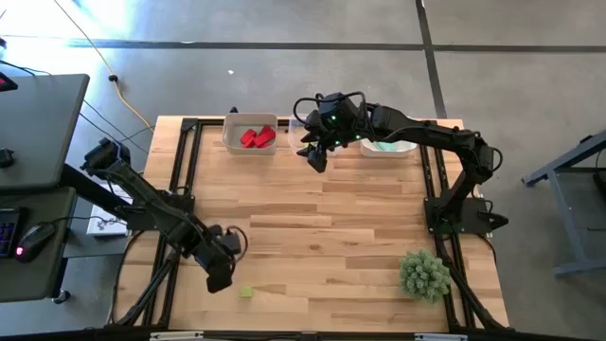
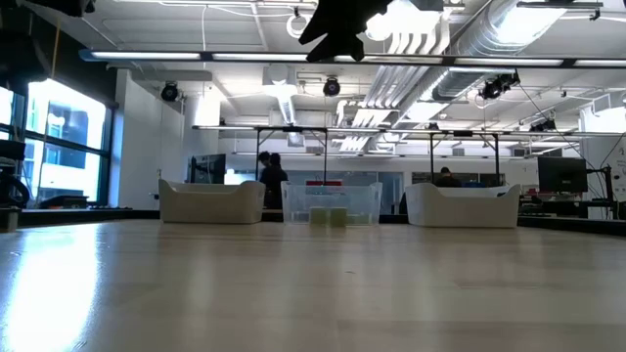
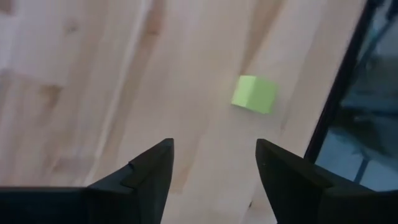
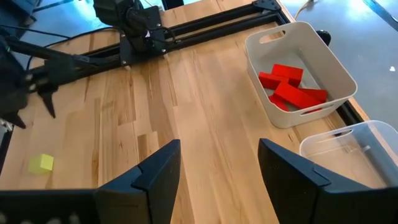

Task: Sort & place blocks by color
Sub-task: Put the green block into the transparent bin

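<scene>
One yellow-green block [image 1: 246, 292] lies flat on the table near its near edge, and also shows in the left wrist view [image 3: 254, 94] and the right wrist view [image 4: 41, 163]. My left gripper [image 1: 220, 275] [image 3: 214, 168] hovers open just left of it, touching nothing. My right gripper [image 1: 317, 156] [image 4: 217, 168] is open and empty, raised above the table near the far bins; it shows at the top of the low view [image 2: 337, 29]. Red blocks [image 4: 289, 87] lie in the white bin [image 1: 234, 142]. Yellow-green blocks [image 2: 329, 216] sit in the clear bin [image 2: 331, 191].
Three bins stand along the far edge: the white bin [image 4: 311, 43] with red blocks, the clear bin [image 4: 354, 149] in the middle, and a white bin [image 1: 388, 149] on the right, partly under the right arm. A spiky green plant ball [image 1: 423, 275] sits near the right near corner. Black frame rails [image 1: 175, 180] edge the table.
</scene>
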